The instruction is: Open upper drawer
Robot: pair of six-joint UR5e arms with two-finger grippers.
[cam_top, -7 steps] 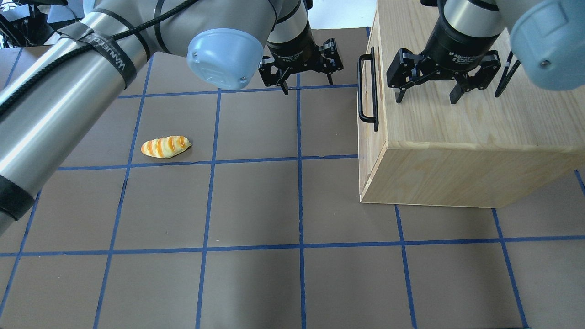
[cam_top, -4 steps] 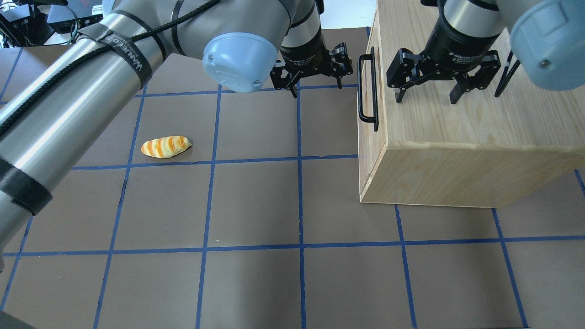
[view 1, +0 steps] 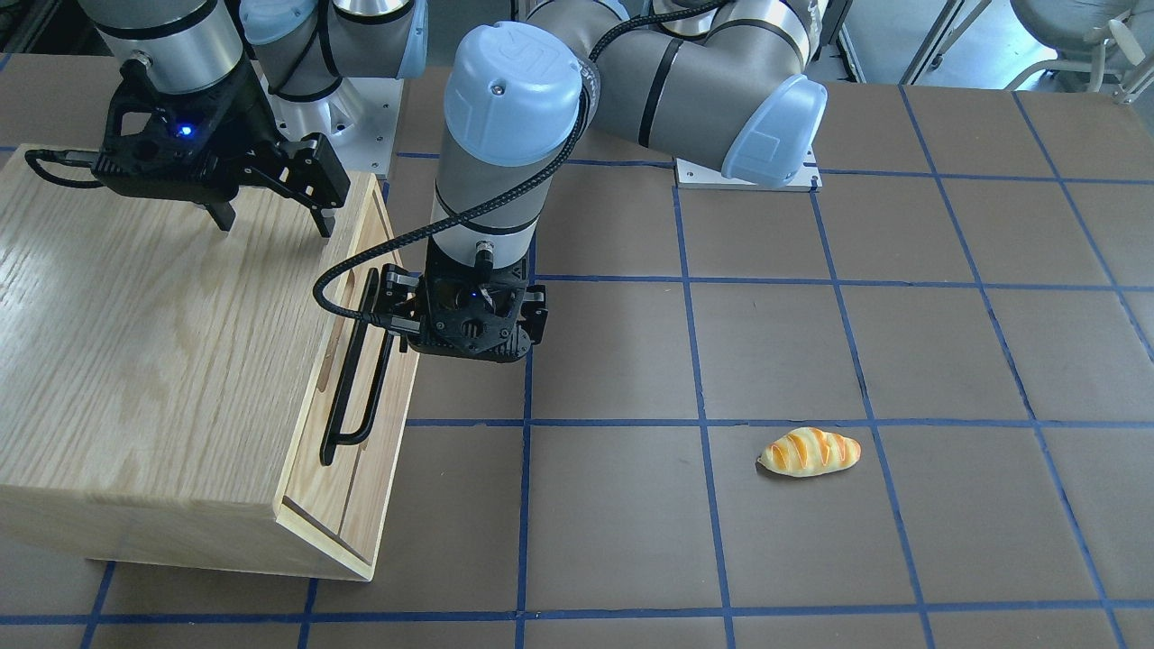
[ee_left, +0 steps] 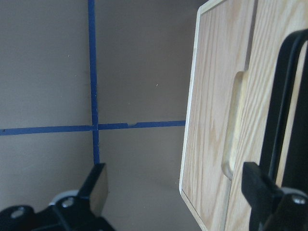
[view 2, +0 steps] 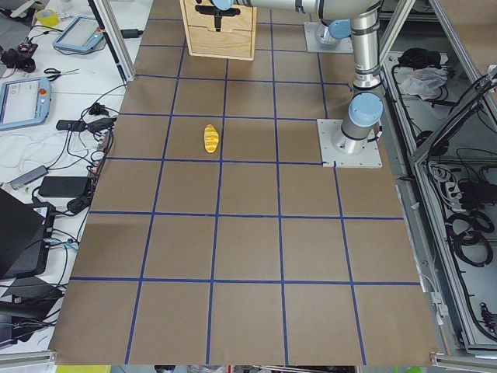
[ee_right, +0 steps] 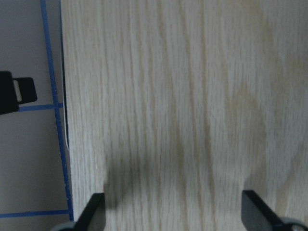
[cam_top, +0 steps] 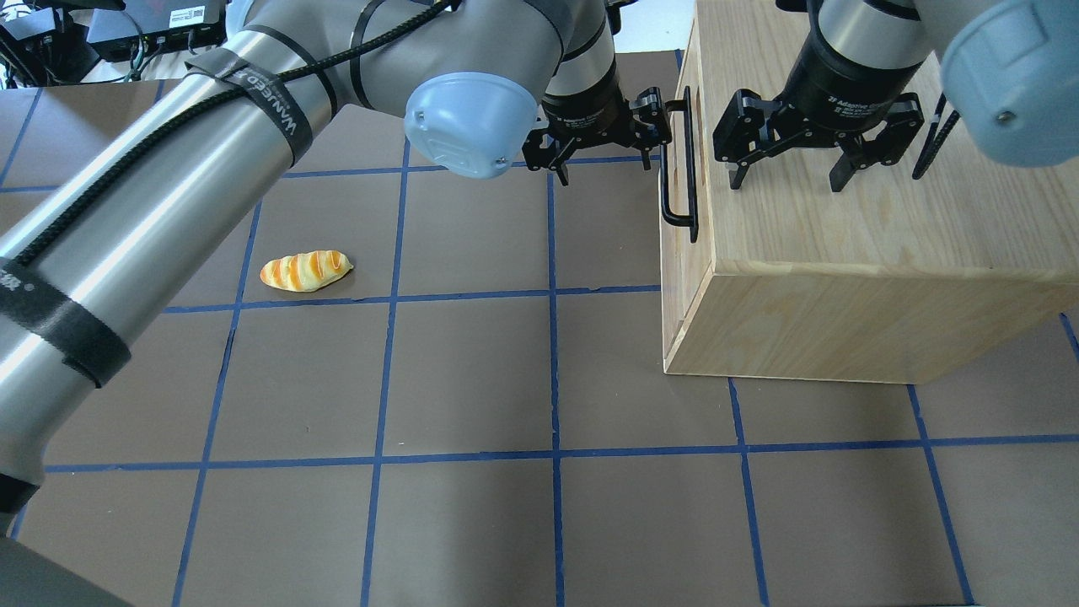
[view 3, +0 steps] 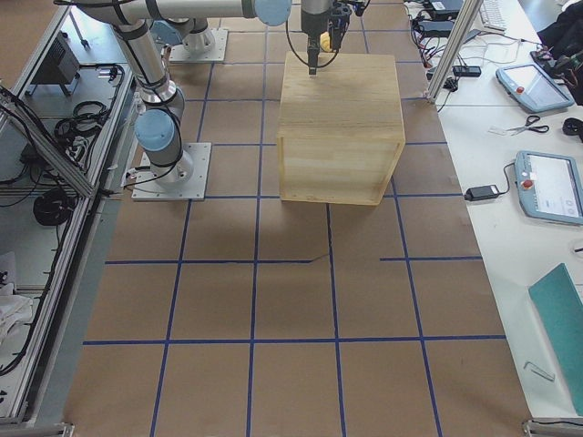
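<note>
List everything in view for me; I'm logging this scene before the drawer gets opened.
cabinet: one, light wood, on the table's far right in the overhead view
upper drawer: one, light wood, in the cabinet's front face, looks shut
bar handle: one, black, on the upper drawer's front
bread roll: one, yellow with orange stripes, lying alone at left in the overhead view
table: one, brown with a blue tape grid
left end effector: one, black, open, beside the bar handle
right end effector: one, black, open, above the cabinet's top
</note>
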